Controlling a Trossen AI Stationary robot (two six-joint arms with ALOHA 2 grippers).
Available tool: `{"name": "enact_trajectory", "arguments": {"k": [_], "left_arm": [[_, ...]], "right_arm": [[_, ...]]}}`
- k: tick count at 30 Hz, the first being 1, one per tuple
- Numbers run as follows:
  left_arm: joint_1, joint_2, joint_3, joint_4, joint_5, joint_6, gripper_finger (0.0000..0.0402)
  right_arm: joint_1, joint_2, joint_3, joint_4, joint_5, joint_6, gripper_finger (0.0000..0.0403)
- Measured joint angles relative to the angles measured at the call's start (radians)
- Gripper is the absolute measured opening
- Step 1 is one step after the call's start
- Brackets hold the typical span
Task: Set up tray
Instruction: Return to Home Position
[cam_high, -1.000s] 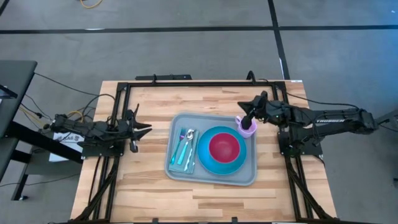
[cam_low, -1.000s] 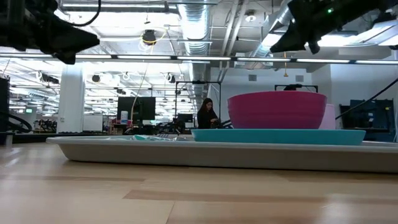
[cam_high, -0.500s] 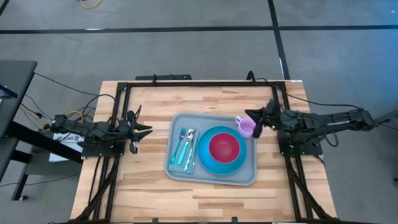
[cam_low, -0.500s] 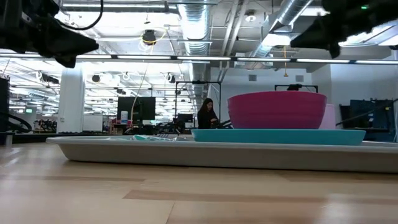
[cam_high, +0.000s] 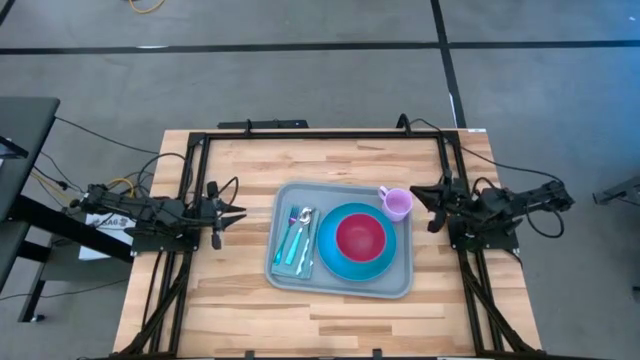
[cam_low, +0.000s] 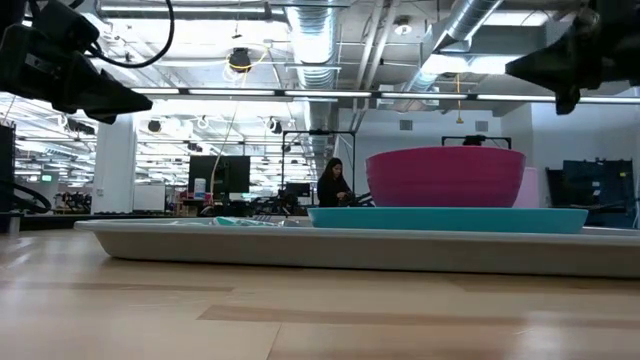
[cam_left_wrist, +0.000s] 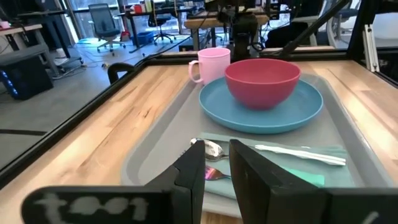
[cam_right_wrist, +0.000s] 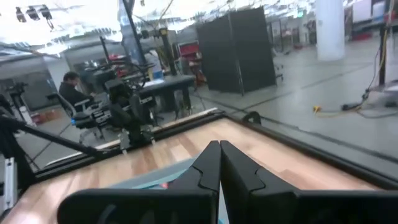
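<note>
Out at the left edge of the table (cam_high: 230, 310) sits the left claw (cam_high: 232, 212), near the tray (cam_high: 330, 192) but apart from it, fingers drawn to a narrow slit with nothing between them; across on the right side the right claw (cam_high: 422, 192) hangs pinched closed and empty, just beside the pink cup (cam_high: 397, 204).

The tray lies flat in the middle of the table; on it a blue plate (cam_high: 345, 262) carries a red bowl (cam_high: 360, 237), the cup stands at the far right corner, and a teal napkin (cam_high: 292, 262) holds a spoon (cam_high: 303, 218) and a white knife (cam_left_wrist: 298, 154); to my eye the setting looks complete.

Going home is the job now, and the tidy way is straight back and level; the right arm should draw away from the cup rather than swing past it; nothing should cross over the tray.

Pale wood planks underfoot, black rails framing the table; beyond, an open workshop with ceiling ducts, desks, monitors, and a person (cam_low: 331, 183) far off.
</note>
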Motion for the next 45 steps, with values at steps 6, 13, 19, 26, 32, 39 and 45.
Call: {"name": "enact_trajectory", "arguments": {"k": [6,13,19,26,32,39,45], "left_arm": [[0.000,0.000,0.000,-0.006,0.000,-0.001,0.0063],[0.000,-0.001,0.000,-0.008,0.001,-0.002,0.0063],[0.000,-0.001,-0.001,-0.008,0.001,-0.002,0.0063],[-0.001,-0.001,-0.002,-0.009,0.001,-0.002,0.0063],[-0.001,-0.001,-0.002,-0.010,0.001,-0.004,0.0063],[-0.001,-0.001,-0.003,-0.011,0.001,-0.133,0.0063],[-0.001,-0.001,-0.003,-0.011,0.001,-0.124,0.0063]], "right_arm": [[-0.002,-0.017,-0.100,0.174,-0.019,-0.099,0.0000],[-0.003,-0.024,-0.128,0.198,-0.050,-0.143,0.0000],[-0.003,-0.024,-0.128,0.206,-0.053,-0.120,0.0000],[-0.003,-0.024,-0.128,0.201,-0.053,-0.119,0.0000],[-0.003,-0.024,-0.128,0.201,-0.054,-0.119,0.0000],[-0.003,-0.024,-0.128,0.201,-0.054,-0.119,0.0000],[-0.003,-0.024,-0.128,0.201,-0.054,-0.119,0.0000]]}}
